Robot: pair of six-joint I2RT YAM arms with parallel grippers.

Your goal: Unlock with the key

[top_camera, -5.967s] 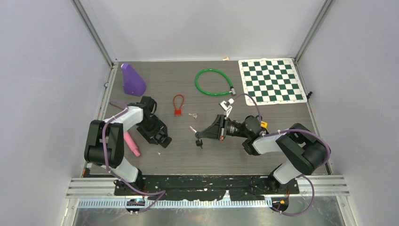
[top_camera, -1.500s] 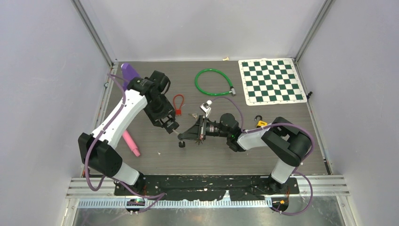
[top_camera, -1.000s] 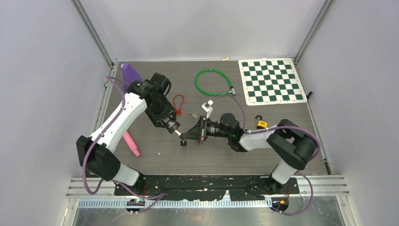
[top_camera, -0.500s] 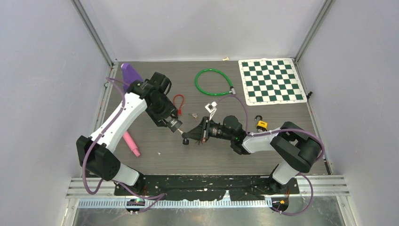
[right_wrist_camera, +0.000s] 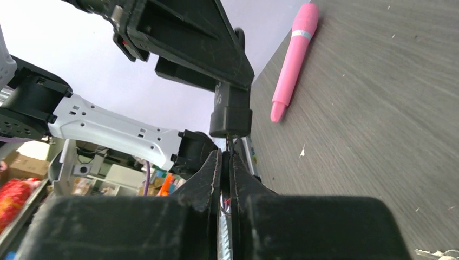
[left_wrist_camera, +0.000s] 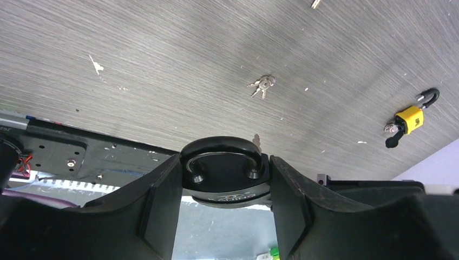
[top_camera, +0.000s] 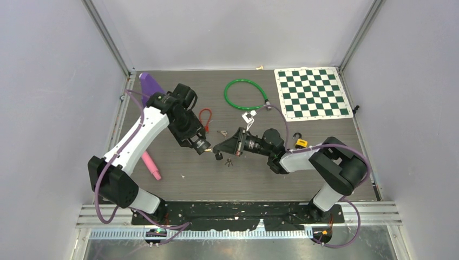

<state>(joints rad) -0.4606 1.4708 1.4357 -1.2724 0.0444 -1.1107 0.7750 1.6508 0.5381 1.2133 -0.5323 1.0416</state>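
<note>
A dark wood-grain table point(top_camera: 325, 179) is enclosed by plain pale lavender-grey walls point(top_camera: 233, 32) behind it and at both its sides. Aluminium posts point(top_camera: 109, 38) are set at its far corners. A slotted metal rail point(top_camera: 379, 214) is fixed along its near edge.

Six seconds back the left gripper point(top_camera: 201, 146) sat tucked near the pink plastic marker pen point(top_camera: 151, 165); now it is out mid-table. The right gripper point(top_camera: 221, 148) swung left to meet it, then eased back right, tips at the black metal padlock point(left_wrist_camera: 224, 187).
</note>
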